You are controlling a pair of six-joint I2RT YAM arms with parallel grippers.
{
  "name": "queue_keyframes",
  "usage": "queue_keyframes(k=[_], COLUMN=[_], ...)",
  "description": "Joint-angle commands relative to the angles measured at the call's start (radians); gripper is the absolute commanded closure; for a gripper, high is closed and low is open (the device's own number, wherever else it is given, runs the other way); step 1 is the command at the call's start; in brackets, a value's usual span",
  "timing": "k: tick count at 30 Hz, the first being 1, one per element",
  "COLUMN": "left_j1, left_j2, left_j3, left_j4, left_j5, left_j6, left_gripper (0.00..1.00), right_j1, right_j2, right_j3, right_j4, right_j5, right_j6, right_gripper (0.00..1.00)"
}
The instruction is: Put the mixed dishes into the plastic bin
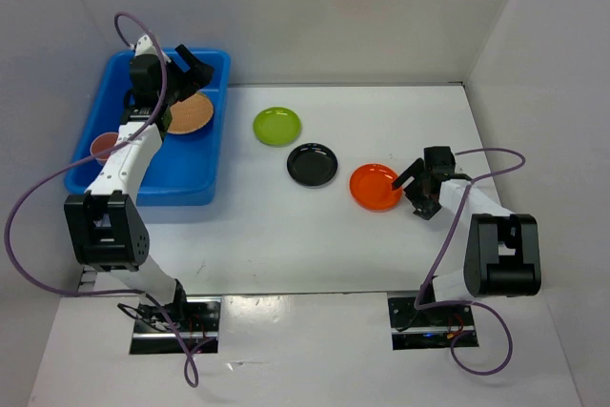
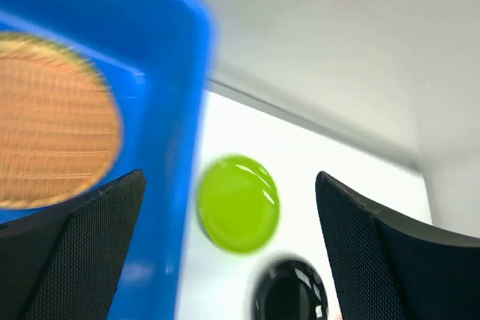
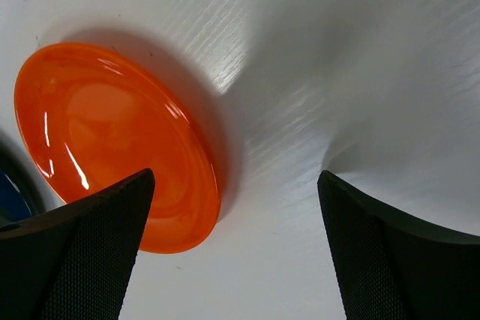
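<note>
The blue plastic bin [image 1: 143, 195] stands at the left. A woven tan plate [image 1: 191, 114] and a salmon-pink cup [image 1: 102, 146] lie inside it. My left gripper [image 1: 193, 66] hangs open and empty above the bin's far right corner. The left wrist view shows the bin wall [image 2: 172, 110], the woven plate [image 2: 52, 140], the lime green plate [image 2: 238, 204] and the black plate [image 2: 291, 294]. The green plate [image 1: 276, 126], black plate [image 1: 313, 165] and orange plate [image 1: 375, 187] lie on the table. My right gripper [image 1: 414, 194] is open, low, just right of the orange plate [image 3: 112, 140]. The blue cup and second woven plate are hidden.
White walls close the table at the back and both sides. The left arm reaches over the bin's far right corner. A purple cable loops beside each arm.
</note>
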Motion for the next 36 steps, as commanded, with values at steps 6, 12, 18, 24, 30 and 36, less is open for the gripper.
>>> queue_keyframes(k=[6, 12, 18, 24, 30, 36], left_j1=[-0.022, -0.052, -0.061, -0.081, -0.140, -0.211], left_j2=[-0.195, -0.305, -0.388, -0.382, -0.249, -0.049], left_j3=[-0.004, -0.086, -0.155, -0.240, -0.240, -0.145], left_j4=[-0.083, -0.071, -0.080, 0.003, -0.006, 0.031], left_j5=[0.393, 0.478, 0.468, 0.527, 0.645, 0.867], left_j6=[0.232, 0.233, 0.245, 0.210, 0.201, 0.224], left_gripper=[0.00, 0.00, 0.00, 0.00, 0.00, 0.00], right_j1=[0.014, 0.023, 0.041, 0.041, 0.063, 0.172], right_j2=[0.010, 0.137, 0.182, 0.182, 0.009, -0.301], right_j3=[-0.018, 0.020, 0.062, 0.062, 0.054, 0.076], right_j4=[0.129, 0.167, 0.147, 0.138, 0.094, 0.073], right_j5=[-0.094, -0.139, -0.114, -0.105, -0.137, -0.078], right_j6=[-0.077, -0.098, -0.107, -0.098, -0.098, -0.132], right_gripper=[0.17, 0.39, 0.65, 1.00, 1.00, 1.00])
